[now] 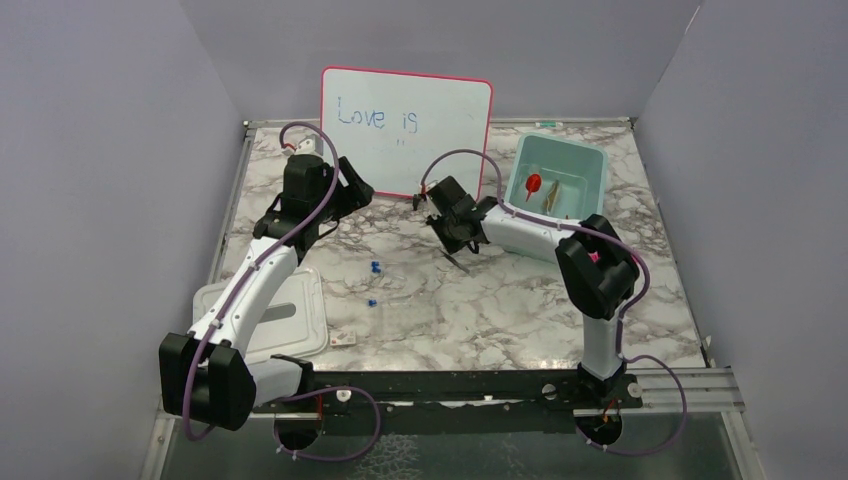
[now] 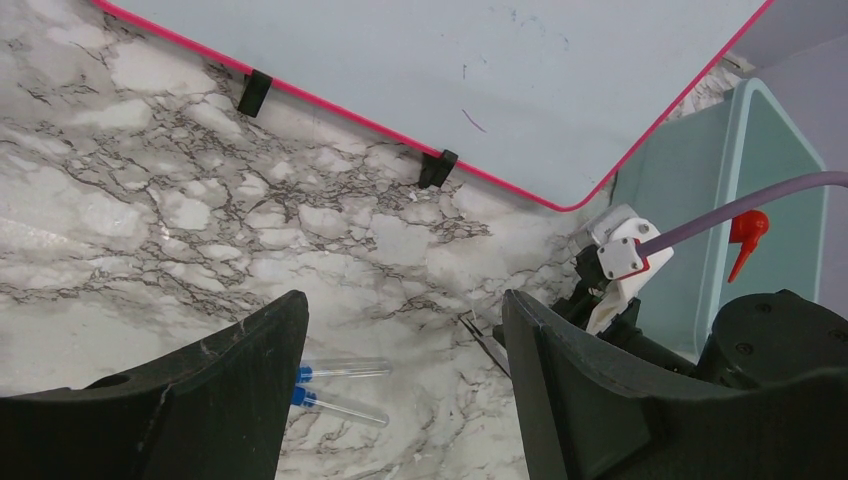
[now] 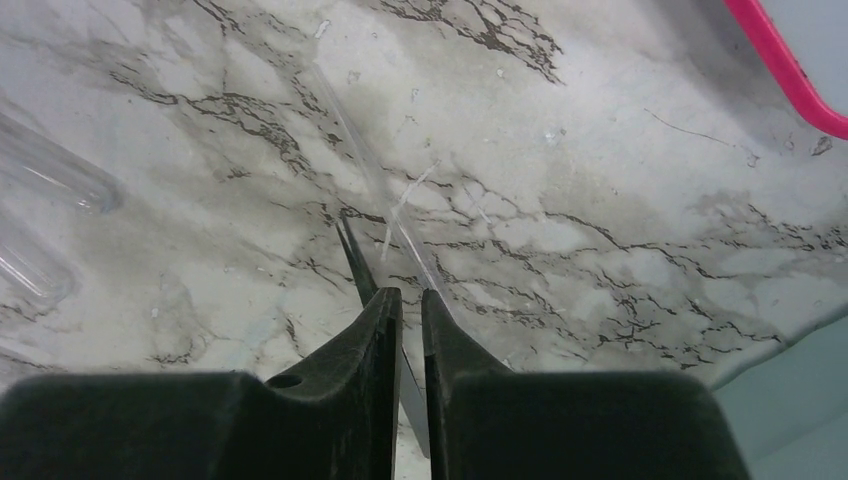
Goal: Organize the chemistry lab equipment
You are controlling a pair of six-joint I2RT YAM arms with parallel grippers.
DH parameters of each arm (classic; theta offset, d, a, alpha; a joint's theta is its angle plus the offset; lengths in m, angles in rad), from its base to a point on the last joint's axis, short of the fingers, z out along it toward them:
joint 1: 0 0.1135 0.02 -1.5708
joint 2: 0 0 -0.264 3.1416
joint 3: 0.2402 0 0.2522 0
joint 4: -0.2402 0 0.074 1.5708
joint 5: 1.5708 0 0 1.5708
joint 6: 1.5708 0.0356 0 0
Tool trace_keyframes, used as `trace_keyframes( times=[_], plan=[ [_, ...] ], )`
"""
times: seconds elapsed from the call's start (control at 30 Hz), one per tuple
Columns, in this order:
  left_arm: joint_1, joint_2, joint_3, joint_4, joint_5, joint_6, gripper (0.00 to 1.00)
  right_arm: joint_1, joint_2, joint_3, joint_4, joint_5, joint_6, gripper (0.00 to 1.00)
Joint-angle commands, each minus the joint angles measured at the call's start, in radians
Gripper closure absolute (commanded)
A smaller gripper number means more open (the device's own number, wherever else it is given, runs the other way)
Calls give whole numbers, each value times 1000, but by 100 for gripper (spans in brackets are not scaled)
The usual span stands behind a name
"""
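metal tweezers [image 3: 356, 262] were pinched between the right gripper's [image 3: 410, 296] near-closed fingers, long axis running ahead past the fingertips, above mid table [image 1: 500, 300]. teal bin [image 1: 580, 165] at far right corner, nearer this arm. left gripper [image 2: 400, 310] spread, empty.

"Love is", handwritten in blue ink, is read on the pink-framed whiteboard [image 1: 405, 130], upper left of its face, in the top view. Faint small marks below the words are too small to be read. Nothing else legible is seen.
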Motion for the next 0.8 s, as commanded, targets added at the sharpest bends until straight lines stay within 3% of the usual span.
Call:
trace_keyframes(
  times=[0.0, 0.2, 0.4, 0.77],
  plan=[
    [-6, -1, 38, -3, -3, 20, 26, 4, 30, 28, -21, 74, -16, 83],
    [-5, -3, 41, -8, -6, 20, 26, 2, 53, 35, -17, 102, -25, 80],
    [-5, -3, 42, -8, -10, 20, 26, 2, 74, 28, -25, 20, -42, 73],
    [-5, 2, 47, -11, -10, 28, 26, -1, 83, 31, -62, -65, -82, 71]
  ],
)
